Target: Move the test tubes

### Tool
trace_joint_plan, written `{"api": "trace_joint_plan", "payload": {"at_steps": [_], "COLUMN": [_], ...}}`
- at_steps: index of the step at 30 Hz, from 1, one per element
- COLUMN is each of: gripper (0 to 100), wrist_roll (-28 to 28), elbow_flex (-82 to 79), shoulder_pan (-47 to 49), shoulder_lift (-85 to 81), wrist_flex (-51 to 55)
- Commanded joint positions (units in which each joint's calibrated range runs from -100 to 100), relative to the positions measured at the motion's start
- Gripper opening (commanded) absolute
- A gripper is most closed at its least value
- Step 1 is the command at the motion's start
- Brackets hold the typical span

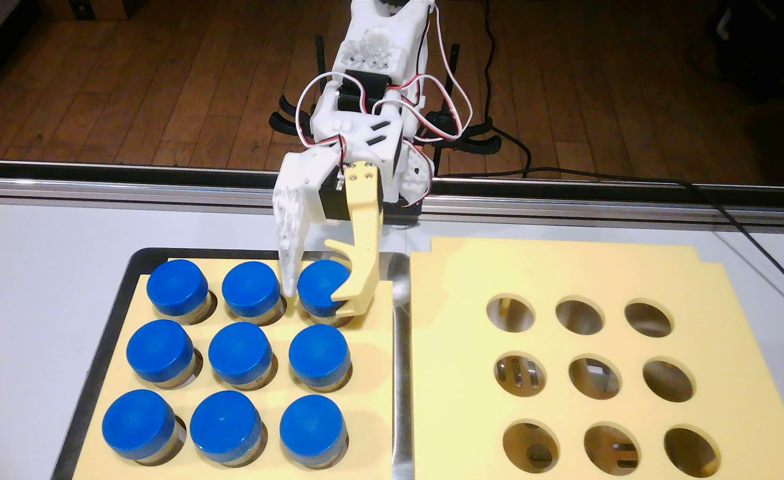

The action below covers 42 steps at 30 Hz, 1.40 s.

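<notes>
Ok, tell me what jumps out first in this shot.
The nine blue-capped test tubes stand in a three-by-three grid in the yellow rack on the left. The gripper straddles the back right tube, one white finger and one yellow finger around its cap. On the right, a second yellow rack has nine empty holes.
</notes>
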State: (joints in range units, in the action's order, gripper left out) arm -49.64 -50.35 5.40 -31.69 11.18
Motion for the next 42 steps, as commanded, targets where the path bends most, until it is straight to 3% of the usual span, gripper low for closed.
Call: {"api": "trace_joint_plan", "payload": {"at_steps": [1,4,14,18,24,34,42], "gripper": [15,15,15,15,15,15,15], "wrist_roll": [0.64,0.69,0.79,0.85,5.50,5.34,5.08], "elbow_flex": [9.63,23.62,60.20,59.93,53.21,48.67,42.77], "shoulder_pan": [-0.70,-2.70,-0.92,10.64,31.02,40.21,40.28], "shoulder_lift": [-0.57,-0.57,0.21,1.60,11.24,19.58,20.54], "wrist_flex": [6.62,15.31,15.21,15.21,15.21,10.68,8.55]}}
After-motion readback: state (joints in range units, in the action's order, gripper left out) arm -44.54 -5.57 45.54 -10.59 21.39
